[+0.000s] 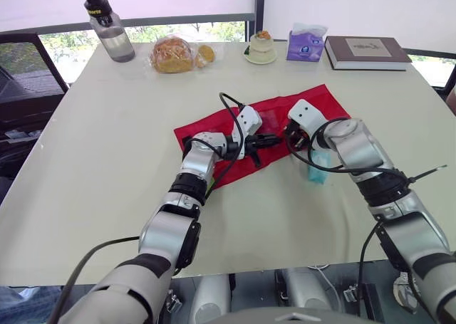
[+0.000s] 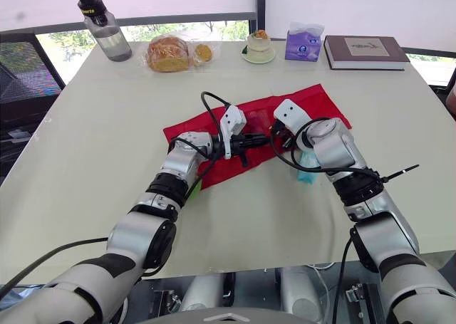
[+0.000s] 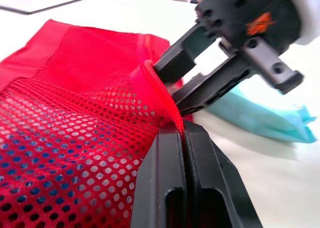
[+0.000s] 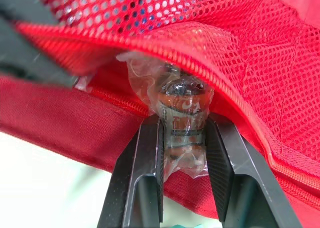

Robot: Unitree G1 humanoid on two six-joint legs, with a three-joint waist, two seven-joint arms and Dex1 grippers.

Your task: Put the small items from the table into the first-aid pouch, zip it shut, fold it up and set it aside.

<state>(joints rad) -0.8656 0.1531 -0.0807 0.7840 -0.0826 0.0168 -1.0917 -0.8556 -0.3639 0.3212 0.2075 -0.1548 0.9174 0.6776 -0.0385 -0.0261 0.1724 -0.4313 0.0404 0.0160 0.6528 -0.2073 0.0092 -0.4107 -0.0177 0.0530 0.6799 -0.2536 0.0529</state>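
The red first-aid pouch [image 1: 285, 110] lies unfolded at the middle of the table. My left gripper [image 3: 182, 130] is shut on the edge of the pouch's mesh pocket [image 3: 75, 123], holding it raised a little. Facing it from the right, my right gripper [image 4: 182, 125] is shut on a small brown item in clear plastic wrap [image 4: 182, 105], whose top sits just under the lifted zipper edge. In the eye view the two grippers meet at the pouch's near edge, left gripper [image 1: 269, 140] and right gripper [image 1: 290, 134]. A teal packet [image 1: 318, 158] lies on the table under my right wrist.
Along the table's far edge stand a water bottle [image 1: 107, 26], bagged bread [image 1: 172, 54], a small cake on a plate [image 1: 261, 48], a purple tissue pack [image 1: 306, 43] and a book [image 1: 367, 52]. A dark chair [image 1: 25, 75] stands beyond the left edge.
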